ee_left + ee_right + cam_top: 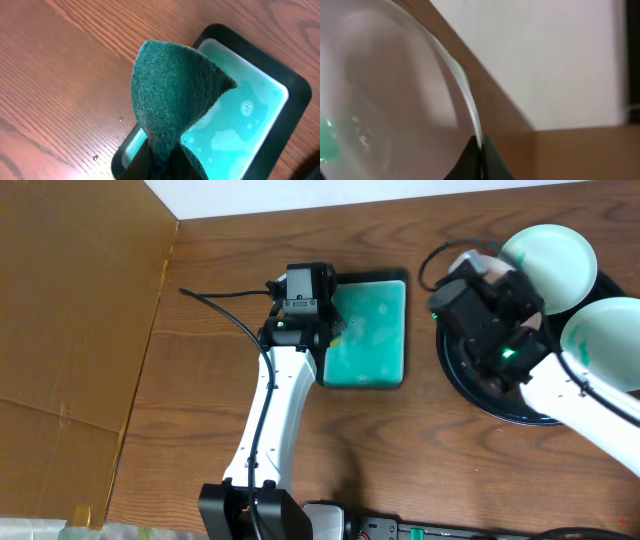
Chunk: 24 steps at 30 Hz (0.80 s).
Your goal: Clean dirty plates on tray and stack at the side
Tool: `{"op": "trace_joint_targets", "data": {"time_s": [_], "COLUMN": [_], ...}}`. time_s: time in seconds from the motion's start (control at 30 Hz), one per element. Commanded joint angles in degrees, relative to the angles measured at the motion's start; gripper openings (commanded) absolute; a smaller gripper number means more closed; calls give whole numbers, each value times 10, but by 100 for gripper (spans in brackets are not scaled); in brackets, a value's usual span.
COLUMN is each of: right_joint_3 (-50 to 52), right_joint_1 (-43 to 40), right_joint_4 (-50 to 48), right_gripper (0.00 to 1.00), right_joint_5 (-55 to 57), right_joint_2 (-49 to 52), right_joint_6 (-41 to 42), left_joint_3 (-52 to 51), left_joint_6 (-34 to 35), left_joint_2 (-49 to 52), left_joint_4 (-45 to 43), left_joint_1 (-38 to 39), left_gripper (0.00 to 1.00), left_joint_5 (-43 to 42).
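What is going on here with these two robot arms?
It's a plate-cleaning job. The left claw holds a folded green sponge above the teal dish of liquid. The right claw pinches the rim of a white plate with green smears, by the black tray. Two more plates lie to its right. Sponge and plate are not touching yet.

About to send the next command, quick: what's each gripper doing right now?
Left gripper: closed, holding the green sponge.
Right gripper: closed on the rim of a plate.
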<state>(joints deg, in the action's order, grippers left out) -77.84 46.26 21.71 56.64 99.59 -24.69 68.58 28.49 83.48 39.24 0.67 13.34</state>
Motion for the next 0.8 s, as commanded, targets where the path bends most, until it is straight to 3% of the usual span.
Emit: {"op": "trace_joint_targets", "data": {"time_s": [0.0,0.23,0.4,0.53,0.77], "right_joint_3": [-9,-9,-9,-9,-9], "right_joint_1": [19,30,29,20,-67], "right_joint_4": [-24,-99,-106,-75,78], "right_gripper": [1,1,1,1,1], "right_joint_5": [53,103,94,38,-292], "right_joint_2": [-11,-11,-11,-11,-11], "right_joint_6": [-166,-254,-236,-130,156], "left_joint_3": [-1,-1,-1,-1,-1], "left_joint_6": [5,5,5,5,4], "left_joint_2": [3,16,21,21,21], "left_joint_4": [4,9,9,8,3], "left_joint_1": [-2,-2,-2,-2,-2], "left_gripper": [7,7,7,7,7], "left_joint_5": [-9,-9,-9,-9,-79]}}
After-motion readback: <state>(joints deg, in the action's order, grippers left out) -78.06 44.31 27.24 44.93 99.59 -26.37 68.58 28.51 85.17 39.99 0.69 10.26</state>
